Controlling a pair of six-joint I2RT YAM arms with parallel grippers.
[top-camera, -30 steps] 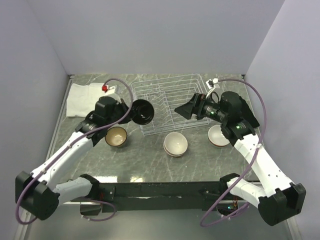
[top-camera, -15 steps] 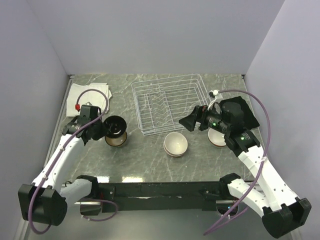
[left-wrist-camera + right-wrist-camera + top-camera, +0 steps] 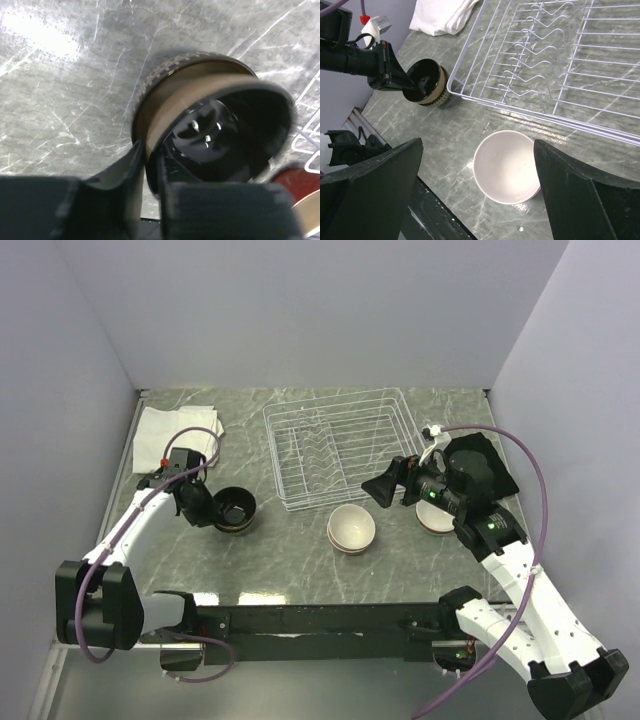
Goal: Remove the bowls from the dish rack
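L wrist cam, unlike top, shows us left fingers (image 3: 120, 200) pinching rim of black bowl (image 3: 220, 135) inside tan bowl (image 3: 165, 85); right fingers (image 3: 375, 190) wide.

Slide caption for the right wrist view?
Right gripper open over a cream bowl by the empty dish rack; left gripper holds a black bowl in a patterned bowl.

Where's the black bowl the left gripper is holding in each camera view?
Top external: black bowl, left of centre, beside the dish rack's near-left corner.
Left wrist: black bowl fills the centre.
Right wrist: black bowl, upper left.
Shared landmark: the dish rack, at the right edge in left wrist, upper right in right wrist.
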